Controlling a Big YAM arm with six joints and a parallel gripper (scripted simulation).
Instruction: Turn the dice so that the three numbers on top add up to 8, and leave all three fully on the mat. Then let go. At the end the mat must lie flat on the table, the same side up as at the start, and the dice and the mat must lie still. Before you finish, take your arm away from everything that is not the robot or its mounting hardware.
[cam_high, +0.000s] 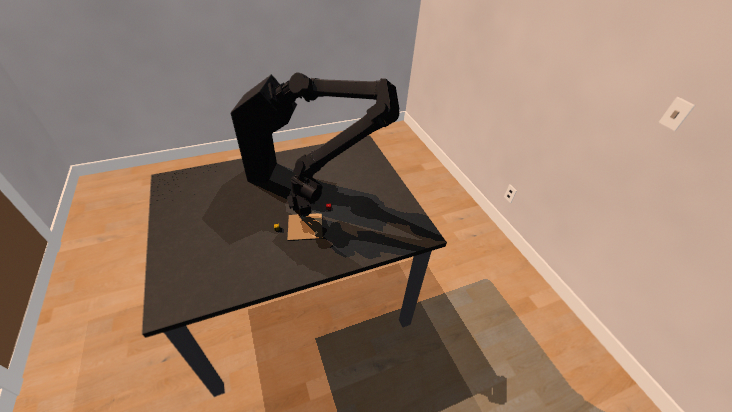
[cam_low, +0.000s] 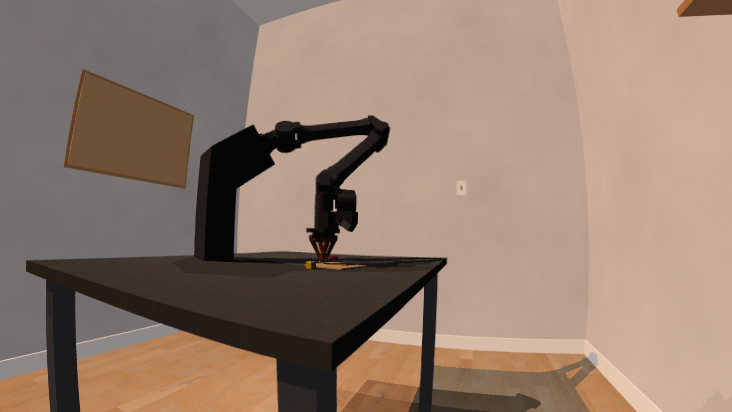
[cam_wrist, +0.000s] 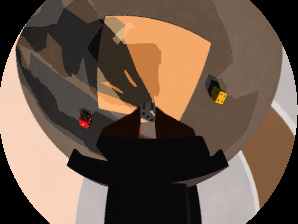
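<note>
A tan mat (cam_high: 305, 226) lies flat near the table's right middle; it also shows in the wrist view (cam_wrist: 162, 56). A yellow die (cam_high: 276, 226) sits on the table just off the mat's left edge and appears in the wrist view (cam_wrist: 217, 92). A red die (cam_high: 328, 206) sits on the table off the mat's far right corner, also visible in the wrist view (cam_wrist: 84, 120). My gripper (cam_low: 322, 253) points down over the mat's back edge, a little above it. It is shut on a small pale third die (cam_wrist: 148, 115), plainly visible between the fingertips.
The arm's black base column (cam_high: 256, 143) stands behind the mat. The table's right edge (cam_high: 409, 204) runs well past the red die. A shadow of the arm falls across the mat.
</note>
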